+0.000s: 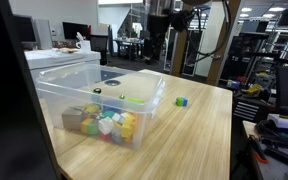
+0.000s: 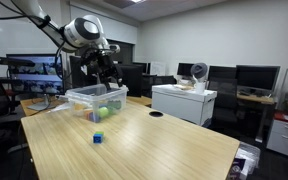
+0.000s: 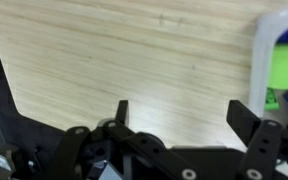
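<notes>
Counter of pale wood, long straight grain, matt and flat. On it a clear plastic bin, rectangular, thin glossy walls, rolled rim, open on top, long axis roughly along the counter's side edge. Near the bin and higher than its rim in an exterior view, gripper hung from the arm, pointing down, touching nothing; cannot tell there whether straight above the bin or beside it. In the wrist view, black blocky fingers spread wide, only bare wood between them, the bin's pale corner off at the right edge, so to the side of the jaws and not under them. Inside the bin, toys in a heap at one end, small hard blocks of yellow, green, white and red; one blurred green piece showing through the wall. Smallest, a lone blue-and-green cube on open counter just past the bin, well apart from the gripper
</notes>
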Available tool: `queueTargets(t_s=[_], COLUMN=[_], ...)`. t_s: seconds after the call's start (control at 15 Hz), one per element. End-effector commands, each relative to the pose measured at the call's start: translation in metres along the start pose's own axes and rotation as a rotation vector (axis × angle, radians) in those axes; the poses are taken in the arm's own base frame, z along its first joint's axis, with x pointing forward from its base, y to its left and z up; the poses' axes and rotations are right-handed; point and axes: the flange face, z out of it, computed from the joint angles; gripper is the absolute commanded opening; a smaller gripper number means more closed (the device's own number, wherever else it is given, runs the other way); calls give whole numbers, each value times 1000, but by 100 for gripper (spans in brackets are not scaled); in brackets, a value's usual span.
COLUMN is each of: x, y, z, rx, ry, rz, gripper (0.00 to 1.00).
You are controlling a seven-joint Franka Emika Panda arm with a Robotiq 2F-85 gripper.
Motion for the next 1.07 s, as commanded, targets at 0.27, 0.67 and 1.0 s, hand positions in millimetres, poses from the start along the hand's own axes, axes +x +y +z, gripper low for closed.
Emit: queueTargets(t_s=[0.27,0.67,1.0], x=[16,17,27], y=[-81,-170,-186], z=[-2,22,36], rx=[168,228,224], ry=[-59,-101,-107], rz=[50,-88,-130], gripper=[100,100,100])
